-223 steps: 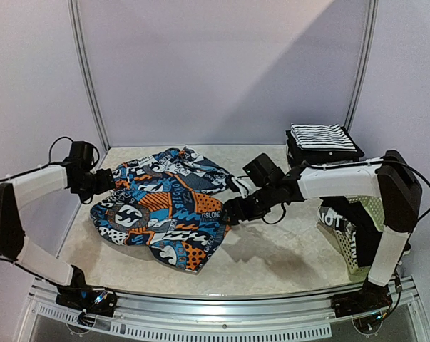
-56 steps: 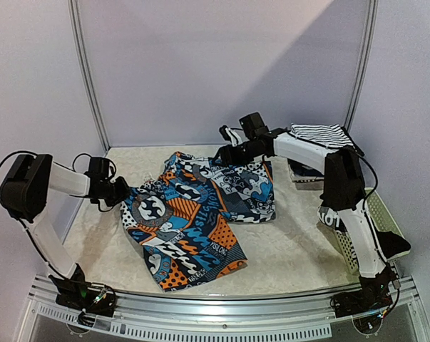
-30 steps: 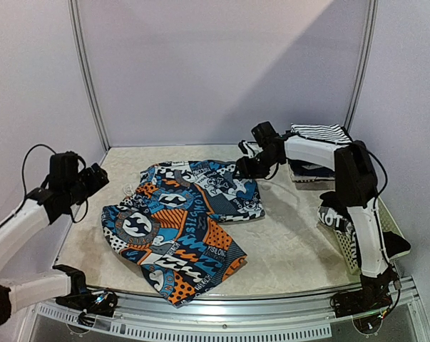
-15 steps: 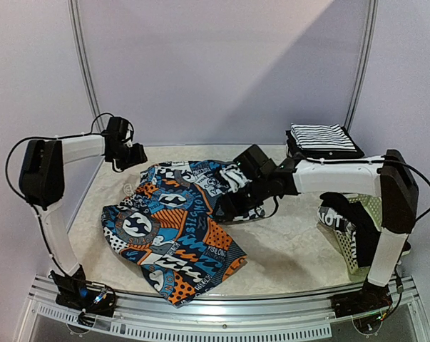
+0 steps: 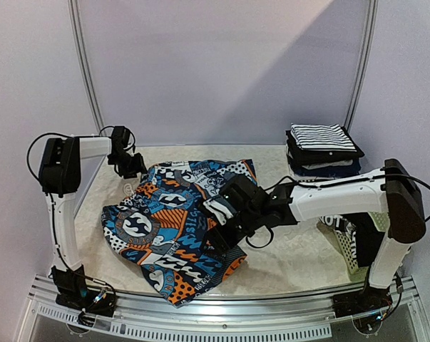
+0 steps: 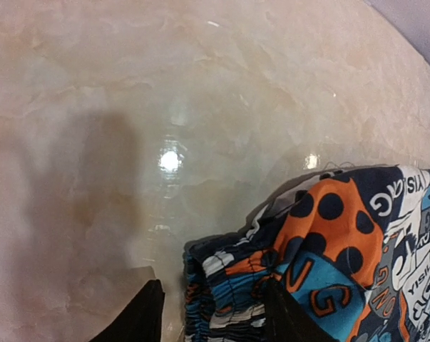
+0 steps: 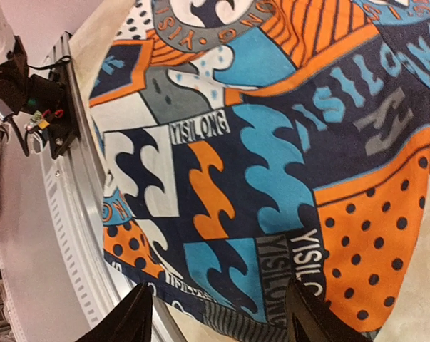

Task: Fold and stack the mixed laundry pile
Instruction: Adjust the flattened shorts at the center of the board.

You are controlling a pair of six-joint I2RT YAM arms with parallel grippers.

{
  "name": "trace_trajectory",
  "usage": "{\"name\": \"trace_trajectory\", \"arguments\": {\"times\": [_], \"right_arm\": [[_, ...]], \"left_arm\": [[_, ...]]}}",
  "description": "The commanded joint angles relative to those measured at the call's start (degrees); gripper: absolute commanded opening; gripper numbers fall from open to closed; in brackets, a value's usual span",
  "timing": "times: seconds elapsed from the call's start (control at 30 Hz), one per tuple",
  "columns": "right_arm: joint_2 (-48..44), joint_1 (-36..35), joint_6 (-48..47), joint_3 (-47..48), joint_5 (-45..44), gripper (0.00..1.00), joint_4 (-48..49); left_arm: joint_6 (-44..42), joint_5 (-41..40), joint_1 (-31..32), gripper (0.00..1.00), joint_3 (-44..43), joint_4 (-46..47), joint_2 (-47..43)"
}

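The printed shorts (image 5: 165,221), busy with orange, blue, white and black graphics, lie spread flat across the middle of the table. My left gripper (image 5: 134,168) is at their far-left corner. In the left wrist view the gathered waistband corner (image 6: 236,285) sits between its fingers (image 6: 215,317), which stand apart, with a gap beside the left finger. My right gripper (image 5: 216,239) hovers open over the near-right leg of the shorts (image 7: 272,142), nothing between its fingers (image 7: 218,320). A folded white garment with thin black stripes (image 5: 320,135) tops a stack at the back right.
A white lattice basket (image 5: 349,249) stands at the right edge behind the right arm, with a black-and-white garment (image 5: 338,221) hanging over it. The metal front rail (image 7: 79,192) runs close under the shorts' near hem. Bare marble table (image 6: 165,92) lies left of the shorts.
My right gripper has moved away from the shorts' far-right edge and swung toward the near side, over the leg. The left gripper came down to the waistband corner and its jaws narrowed.
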State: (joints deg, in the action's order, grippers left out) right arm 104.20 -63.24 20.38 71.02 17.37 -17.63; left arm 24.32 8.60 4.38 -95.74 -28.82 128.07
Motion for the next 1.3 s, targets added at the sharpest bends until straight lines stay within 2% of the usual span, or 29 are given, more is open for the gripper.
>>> {"name": "trace_trajectory", "arguments": {"times": [0.0,0.13,0.2,0.23,0.33,0.4,0.8,1.03,1.13,1.2,1.27], "right_arm": [[2.3,-3.1,1.3,1.7,3.7,0.64,9.6],[7.2,-5.0,4.4,3.9,5.7,0.64,15.9],[10.7,-5.8,4.3,6.2,6.4,0.64,15.6],[11.9,-5.9,4.1,7.1,6.4,0.64,15.4],[16.1,-5.9,4.3,8.7,6.4,0.63,14.8],[17.4,-6.0,4.6,8.0,6.0,0.63,14.7],[16.5,-5.9,5.2,-2.6,-3.4,0.61,9.5],[14.7,-5.1,4.9,-7.6,-7.0,0.61,6.0],[12.0,-4.3,3.8,-8.8,-8.7,0.61,4.3],[10.6,-3.7,3.0,-8.5,-9.5,0.61,3.2],[9.0,-2.9,1.9,-7.6,-10.4,0.62,1.9]], "left_arm": [[1.3,3.5,0.2,0.45,-2.5,-0.4,2.5],[2.4,5.1,0.2,0.38,-2.4,0.9,3.2],[3.1,5.7,0.2,0.34,-2.4,1.6,3.5],[3.3,6.0,0.2,0.29,-2.4,2.1,3.6],[3.6,6.5,0.2,0.08,-2.3,2.9,3.8],[3.5,6.4,0.2,0.00,-2.7,3.0,3.8],[-2.7,3.4,-1.1,0.00,-15.8,-6.3,6.5],[-9.3,-3.0,-2.0,0.00,-28.8,-15.2,13.1],[-8.5,-1.8,-2.8,0.00,-30.0,-15.5,14.5],[-7.3,-0.1,-2.6,0.08,-28.8,-14.5,14.1],[-5.8,0.9,-2.2,0.22,-25.3,-12.9,12.1]]}}
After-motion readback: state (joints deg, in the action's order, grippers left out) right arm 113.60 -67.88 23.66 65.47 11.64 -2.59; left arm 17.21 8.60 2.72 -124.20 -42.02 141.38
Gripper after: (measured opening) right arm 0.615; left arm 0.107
